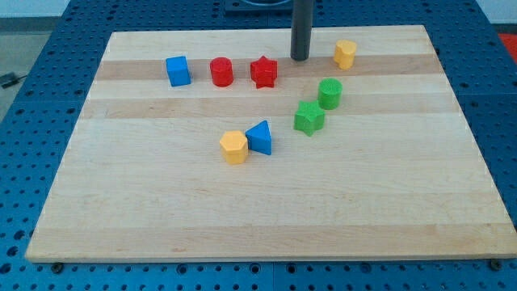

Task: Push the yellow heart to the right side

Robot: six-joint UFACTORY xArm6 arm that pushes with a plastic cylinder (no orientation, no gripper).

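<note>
The yellow heart [345, 53] sits near the view's top, right of centre, on the wooden board [161, 210]. My tip [300, 59] stands on the board just left of the yellow heart, with a small gap between them. The rod rises straight up out of the view's top. A red star [263, 72] lies to the left of my tip.
A red cylinder [221, 72] and a blue cube [178, 70] line up left of the red star. A green cylinder [329, 93] and a green star [308, 118] lie below my tip. A blue triangle [260, 137] touches a yellow hexagon [233, 147] near the centre.
</note>
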